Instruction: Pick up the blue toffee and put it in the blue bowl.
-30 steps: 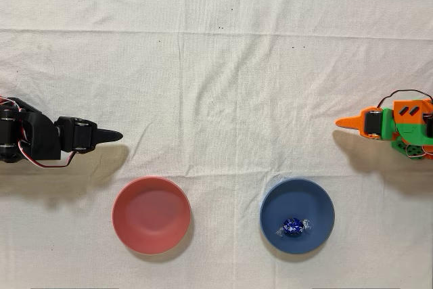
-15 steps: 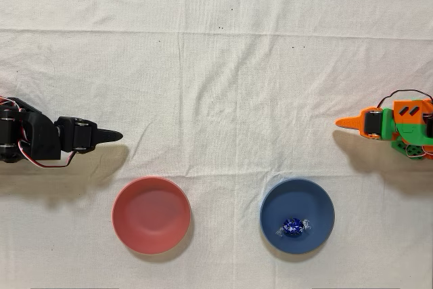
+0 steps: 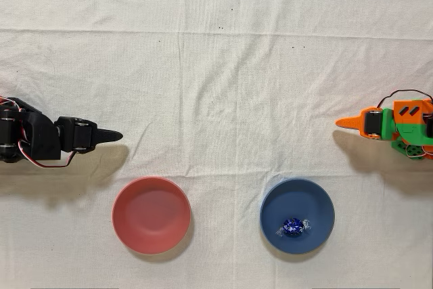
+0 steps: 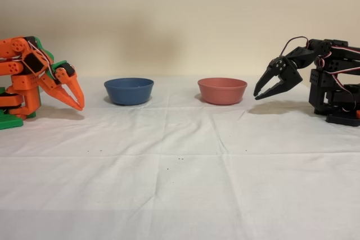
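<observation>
The blue toffee (image 3: 293, 227) lies inside the blue bowl (image 3: 298, 196), a little below the bowl's middle in the overhead view. Its clear twisted ends stick out to both sides. In the fixed view the blue bowl (image 4: 129, 91) stands left of centre and its wall hides the toffee. My orange gripper (image 3: 342, 124) rests at the right edge of the overhead view, up and to the right of the bowl and well apart from it. In the fixed view the gripper (image 4: 79, 104) points down at the cloth left of the bowl, its fingers together with nothing between them.
A pink-red bowl (image 3: 151, 214) of the same size stands left of the blue one in the overhead view, and to its right in the fixed view (image 4: 222, 90). The idle black arm (image 3: 47, 140) sits at the far left. A wrinkled white cloth (image 3: 216, 65) covers the table.
</observation>
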